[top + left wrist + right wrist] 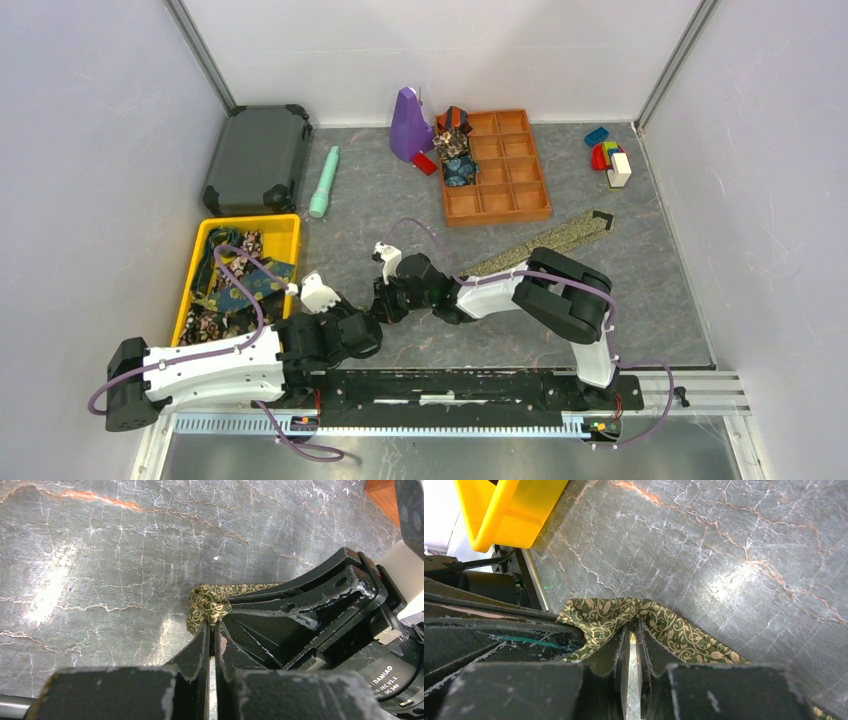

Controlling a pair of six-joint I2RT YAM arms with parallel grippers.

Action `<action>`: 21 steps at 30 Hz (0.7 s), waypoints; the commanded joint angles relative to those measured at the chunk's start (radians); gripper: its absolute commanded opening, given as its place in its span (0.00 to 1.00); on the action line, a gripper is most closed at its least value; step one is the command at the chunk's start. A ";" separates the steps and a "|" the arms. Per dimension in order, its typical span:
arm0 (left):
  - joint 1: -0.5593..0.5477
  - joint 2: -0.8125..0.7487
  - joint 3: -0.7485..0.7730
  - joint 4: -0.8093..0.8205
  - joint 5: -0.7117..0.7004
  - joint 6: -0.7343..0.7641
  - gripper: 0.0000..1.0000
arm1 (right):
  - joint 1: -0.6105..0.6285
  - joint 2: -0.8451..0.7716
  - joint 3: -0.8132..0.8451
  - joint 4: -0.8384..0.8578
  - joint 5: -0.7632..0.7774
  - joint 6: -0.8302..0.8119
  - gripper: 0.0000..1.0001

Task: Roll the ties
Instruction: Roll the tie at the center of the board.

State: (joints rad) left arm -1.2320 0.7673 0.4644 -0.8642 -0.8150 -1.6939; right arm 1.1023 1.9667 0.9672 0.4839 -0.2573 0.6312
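- One dark case (258, 158) lay shut at the far left of the worktop (640, 280).
- One yellow bin (252, 220) sat just in front of the case, with loose ties (232, 285) inside. They were tangled, dark floral and navy, so no sure count, but several.
- One teal cylinder (324, 182) lay on the worktop just right of the case.
- Two arms, two grippers, which met near the middle front of the worktop.
- The left gripper (213, 627) had its fingers almost together, with only a thin slit between them. Their tips pinched the folded end of the olive-gold tie (207, 605).
- The right gripper (634, 630) was likewise closed, with the same tie's fabric nipped between its fingers and bunched up on both sides of them.
- One purple object (409, 125) stood upright at the back, with one red block (425, 163) beside it, close to the tray's left edge.
- One wooden tray (498, 214) was divided into a grid of compartments. Rolled coils (457, 158) sat in its left column, about three, though the exact count was unclear. The other compartments showed bare wood.
- The olive-gold tie was green-gold with a pale vine-and-leaf print. It ran flat as one long strip from the grippers toward the right rear, partly hidden under the right arm, and its far end lay to the right of the tray's front corner. The near end was bunched up in the grippers' fingers.
- A small cluster of toy blocks (608, 155) sat at the far right rear: blue, red, green, yellow and white.
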 commanded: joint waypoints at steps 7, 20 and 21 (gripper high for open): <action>-0.004 0.022 -0.001 -0.018 -0.070 -0.034 0.03 | 0.004 0.073 0.058 0.058 -0.031 0.013 0.15; -0.003 0.107 0.050 -0.053 -0.119 -0.022 0.04 | -0.010 -0.076 0.039 -0.090 0.009 -0.058 0.19; -0.003 0.116 0.056 -0.056 -0.120 -0.020 0.04 | -0.014 -0.096 0.038 -0.111 0.015 -0.066 0.20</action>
State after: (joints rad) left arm -1.2320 0.8585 0.4683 -0.8932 -0.8505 -1.6939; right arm 1.1000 1.9747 0.9943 0.4313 -0.2638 0.6121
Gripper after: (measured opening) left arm 0.069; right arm 0.185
